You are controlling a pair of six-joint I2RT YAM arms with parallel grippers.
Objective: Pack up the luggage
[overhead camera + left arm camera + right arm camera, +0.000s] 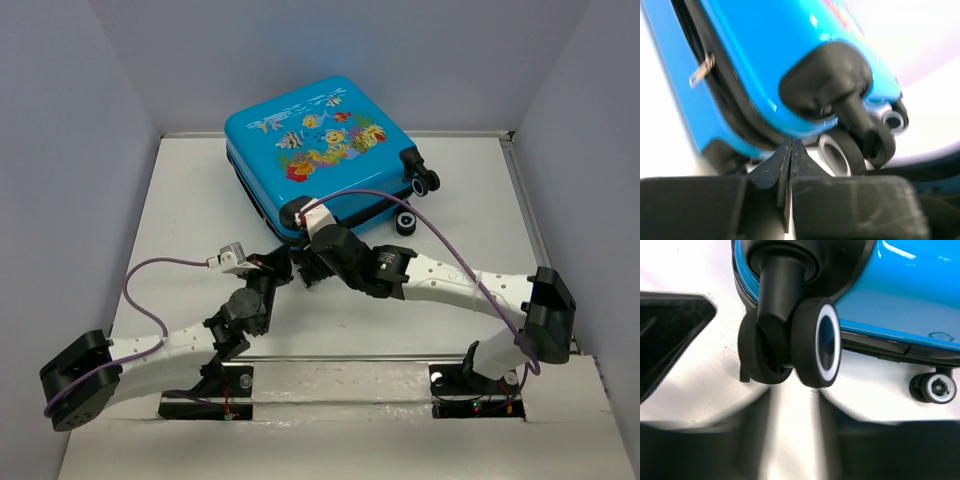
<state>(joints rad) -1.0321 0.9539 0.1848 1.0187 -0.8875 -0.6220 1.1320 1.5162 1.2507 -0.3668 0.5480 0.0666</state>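
Luggage point(315, 150) lies flat at far centre of worktop point(180, 220), fish face up, lid down. My left end effector point(791, 150) clenched, empty, just below near corner by wheel point(835, 155). Right end effector point(790, 405) blurred beside same corner; open, empty. Judge step: grasping luggage's corner. Next: close grip on luggage at wheel end.

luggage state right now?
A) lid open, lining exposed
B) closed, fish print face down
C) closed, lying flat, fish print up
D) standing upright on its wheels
C: in the top view the luggage lies flat on the table with its two shells together and the fish print facing the camera. Its wheels stick out sideways at the near end.
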